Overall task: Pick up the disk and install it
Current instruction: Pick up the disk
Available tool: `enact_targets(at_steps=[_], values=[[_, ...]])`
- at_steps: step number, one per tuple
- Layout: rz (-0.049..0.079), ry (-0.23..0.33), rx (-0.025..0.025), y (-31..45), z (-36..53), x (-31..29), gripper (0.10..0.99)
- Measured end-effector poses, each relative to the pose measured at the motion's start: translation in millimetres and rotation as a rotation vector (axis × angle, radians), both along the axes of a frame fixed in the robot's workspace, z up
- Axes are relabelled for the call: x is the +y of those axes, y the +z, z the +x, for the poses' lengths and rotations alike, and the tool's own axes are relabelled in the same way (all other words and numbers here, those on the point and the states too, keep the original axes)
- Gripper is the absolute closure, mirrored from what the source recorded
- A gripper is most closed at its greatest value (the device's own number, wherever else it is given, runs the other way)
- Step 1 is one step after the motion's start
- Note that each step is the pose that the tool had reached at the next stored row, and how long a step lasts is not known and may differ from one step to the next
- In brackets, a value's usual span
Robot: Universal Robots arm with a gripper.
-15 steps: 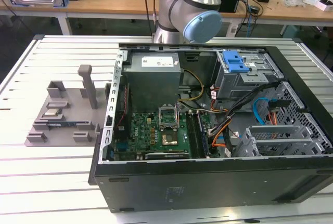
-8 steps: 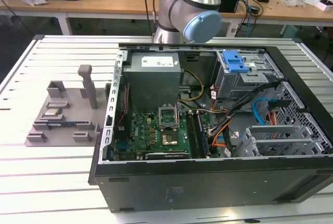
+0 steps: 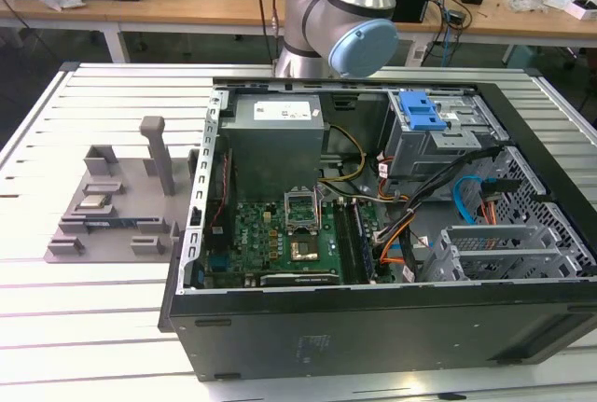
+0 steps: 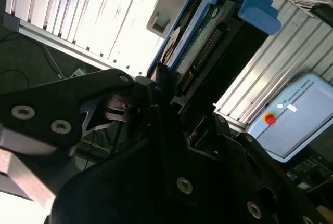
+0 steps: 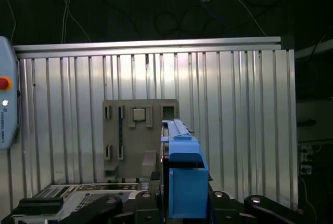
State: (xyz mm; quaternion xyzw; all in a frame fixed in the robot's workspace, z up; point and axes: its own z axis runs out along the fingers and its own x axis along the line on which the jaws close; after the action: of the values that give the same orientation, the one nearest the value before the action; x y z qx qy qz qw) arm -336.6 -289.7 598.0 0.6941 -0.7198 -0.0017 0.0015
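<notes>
Disk (image 4: 200,47): flat silver hard drive, blue plastic bracket, held clear above ribbed aluminium table (image 5: 234,104).
Gripper (image 4: 187,96): black fingers (image 4: 156,86) clamped on its edges.

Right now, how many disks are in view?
1: the disk, gripped in the tool in both wrist views, over the ribbed table. More may sit hidden inside the computer case.

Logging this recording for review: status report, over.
End effector shut on the disk, held edge-on. Disk clear of the grey fixture on the table. No obstruction seen around it.
</notes>
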Motion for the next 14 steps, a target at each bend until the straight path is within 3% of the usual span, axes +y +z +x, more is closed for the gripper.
enact_targets(at_steps=[14], values=[[0.0, 0.0, 0.0, 37.4, 0.5, 0.2, 0.722]])
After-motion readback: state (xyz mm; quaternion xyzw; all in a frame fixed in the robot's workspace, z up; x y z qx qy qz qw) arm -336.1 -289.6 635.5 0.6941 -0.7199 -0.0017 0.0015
